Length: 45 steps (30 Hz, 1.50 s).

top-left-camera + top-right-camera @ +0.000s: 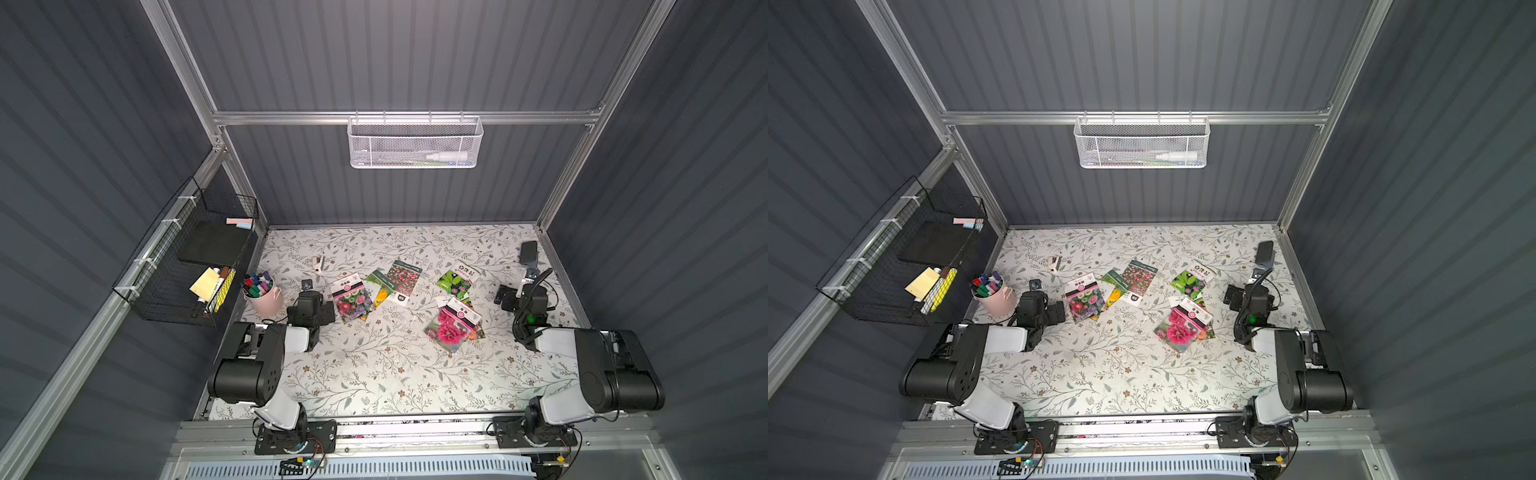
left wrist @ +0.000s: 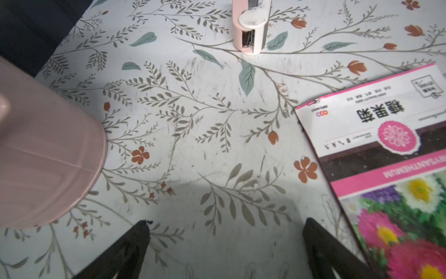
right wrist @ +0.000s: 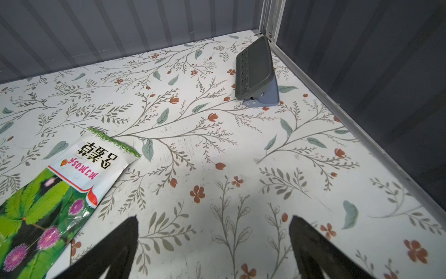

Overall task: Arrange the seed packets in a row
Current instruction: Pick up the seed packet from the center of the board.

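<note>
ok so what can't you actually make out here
- Packets under the pink-flowered packet, both top views: covered, count unclear.
- Yellow-flower packet, both top views: mostly under its neighbours.
- Chrysanthemum packet, left wrist view: cut off by the frame edge.
- White mesh basket, both top views: contents blurred behind mesh.

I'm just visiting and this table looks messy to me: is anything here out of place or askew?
Yes. The seed packets lie scattered at different angles, not in a row. The chrysanthemum packet overlaps others beside it, and the pink-flower packet tops a skewed pile. The mimosa packet lies tilted too.
</note>
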Each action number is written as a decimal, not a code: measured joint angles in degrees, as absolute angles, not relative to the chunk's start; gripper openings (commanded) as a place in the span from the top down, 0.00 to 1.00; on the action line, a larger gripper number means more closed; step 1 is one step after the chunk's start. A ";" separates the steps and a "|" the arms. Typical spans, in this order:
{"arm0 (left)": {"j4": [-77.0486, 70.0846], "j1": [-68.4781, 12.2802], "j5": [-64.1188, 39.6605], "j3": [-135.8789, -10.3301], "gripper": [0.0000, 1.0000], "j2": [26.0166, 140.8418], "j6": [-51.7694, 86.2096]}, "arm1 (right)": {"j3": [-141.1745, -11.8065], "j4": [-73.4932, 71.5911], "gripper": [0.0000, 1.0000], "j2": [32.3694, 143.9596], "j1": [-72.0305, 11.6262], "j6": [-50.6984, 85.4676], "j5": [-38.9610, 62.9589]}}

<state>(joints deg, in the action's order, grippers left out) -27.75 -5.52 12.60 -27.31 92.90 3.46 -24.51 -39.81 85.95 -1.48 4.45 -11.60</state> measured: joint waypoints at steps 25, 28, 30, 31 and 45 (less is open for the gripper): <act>-31.35 -8.14 18.46 -25.65 0.01 93.12 3.46 | -24.51 -39.81 0.01 85.95 -1.48 4.45 -11.60; -30.61 -7.35 17.96 -26.17 0.01 93.12 3.66 | -24.51 -39.81 0.01 85.95 -1.48 4.47 -11.60; -29.82 -7.01 17.30 -26.48 0.01 93.12 3.86 | -24.51 -39.79 0.01 85.95 -1.48 4.45 -11.51; -29.56 -6.98 17.12 -26.57 0.01 93.12 3.88 | -24.51 -39.79 0.01 85.95 -1.41 4.45 -11.25; 4.54 -4.75 12.75 -39.75 0.01 88.71 6.48 | -47.13 -13.08 0.01 84.38 -0.10 3.38 1.39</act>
<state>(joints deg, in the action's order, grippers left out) 4.54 -4.75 12.75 -39.75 88.71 6.48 -47.13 -13.08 84.38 -0.10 3.38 1.39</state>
